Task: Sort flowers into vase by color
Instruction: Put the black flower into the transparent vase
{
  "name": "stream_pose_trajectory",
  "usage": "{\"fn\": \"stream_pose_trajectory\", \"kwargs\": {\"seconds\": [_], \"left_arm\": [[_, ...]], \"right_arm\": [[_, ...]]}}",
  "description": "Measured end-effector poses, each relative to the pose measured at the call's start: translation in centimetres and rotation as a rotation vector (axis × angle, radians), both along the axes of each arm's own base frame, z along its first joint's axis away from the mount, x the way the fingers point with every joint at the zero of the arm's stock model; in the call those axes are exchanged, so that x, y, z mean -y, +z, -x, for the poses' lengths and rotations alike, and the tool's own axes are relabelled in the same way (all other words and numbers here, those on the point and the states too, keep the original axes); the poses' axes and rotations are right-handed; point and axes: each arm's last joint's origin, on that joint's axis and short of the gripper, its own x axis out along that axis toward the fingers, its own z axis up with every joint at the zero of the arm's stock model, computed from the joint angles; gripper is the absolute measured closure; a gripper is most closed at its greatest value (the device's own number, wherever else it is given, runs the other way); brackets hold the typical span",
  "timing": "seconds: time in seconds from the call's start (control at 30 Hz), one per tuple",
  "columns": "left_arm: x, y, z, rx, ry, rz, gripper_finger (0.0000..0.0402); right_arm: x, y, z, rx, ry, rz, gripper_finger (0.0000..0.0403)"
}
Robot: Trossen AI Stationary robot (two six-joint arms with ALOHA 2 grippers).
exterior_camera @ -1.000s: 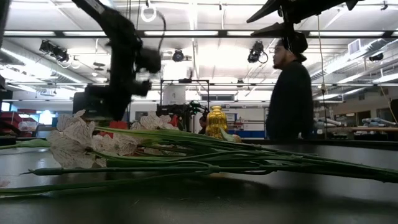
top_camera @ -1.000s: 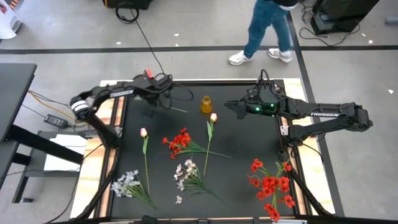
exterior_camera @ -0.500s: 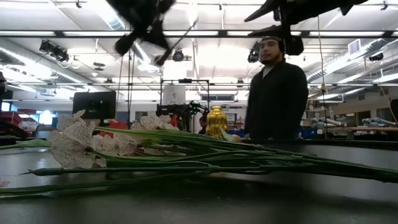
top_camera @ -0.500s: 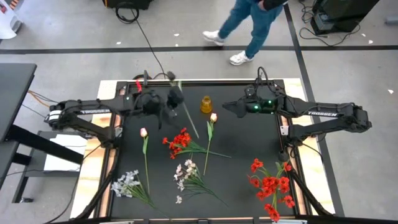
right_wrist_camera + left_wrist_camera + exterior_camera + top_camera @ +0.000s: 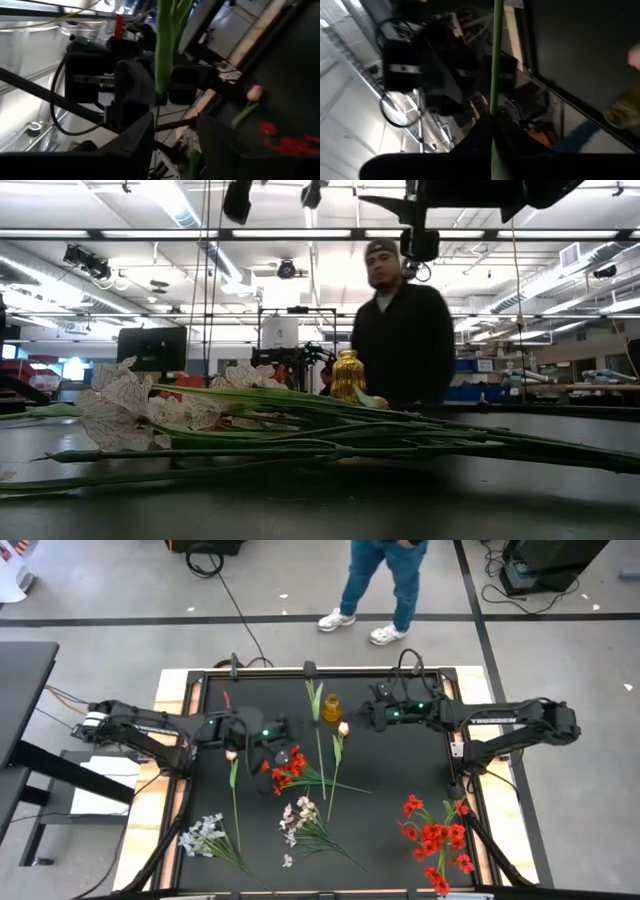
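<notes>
My left gripper is over the table's middle, above a red bunch, and is shut on a long green stem. The stem runs from the gripper toward the far edge, passing just left of the small gold vase, which also shows in the low view. The stem's dark blossom shows at its far end. My right gripper is open and empty, just right of the vase. In the right wrist view the leafy stem stands beyond its two spread fingers. My left gripper pinches the green stem between its two fingers. The stem runs across the fingers, toward the far edge. It is lifted clear of the table. The gripper's body hides how near the stem's end the hold is.
Lying on the black table are two pink tulips, a second red bunch at the near right, and white sprays near the front. A person stands beyond the far edge.
My left gripper has swung from the far left corner toward the table's middle and nearer, carrying the stem. The stem has turned about and now points toward the far edge beside the vase. The person behind the table has walked toward the left.
</notes>
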Motion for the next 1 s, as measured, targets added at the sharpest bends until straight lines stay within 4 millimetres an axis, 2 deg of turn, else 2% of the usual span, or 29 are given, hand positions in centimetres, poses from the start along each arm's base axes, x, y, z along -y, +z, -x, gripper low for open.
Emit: {"fn": "stream_pose_trajectory", "kwargs": {"seconds": [0.3, 0.53, 0.77, 1.0], "left_arm": [[0.6, -0.8, -1.8, 0.051, -0.040, 0.012, 0.0390], [0.7, -0.9, -2.3, 0.081, -0.047, 0.017, 0.0390], [0.7, -0.8, -2.3, 0.085, -0.051, 0.022, 0.0390], [0.8, -1.9, -3.3, 0.053, -0.081, 0.025, 0.0390]], "right_arm": [[-1.7, -0.8, -2.0, 0.080, 0.108, 0.016, 0.0218], [-2.2, -1.6, -2.6, 0.050, 0.130, 0.017, 0.0204], [-2.2, -1.8, -2.7, 0.046, 0.169, 0.017, 0.0228], [-2.4, -2.1, -2.9, 0.036, 0.225, -0.008, 0.0271]]}}
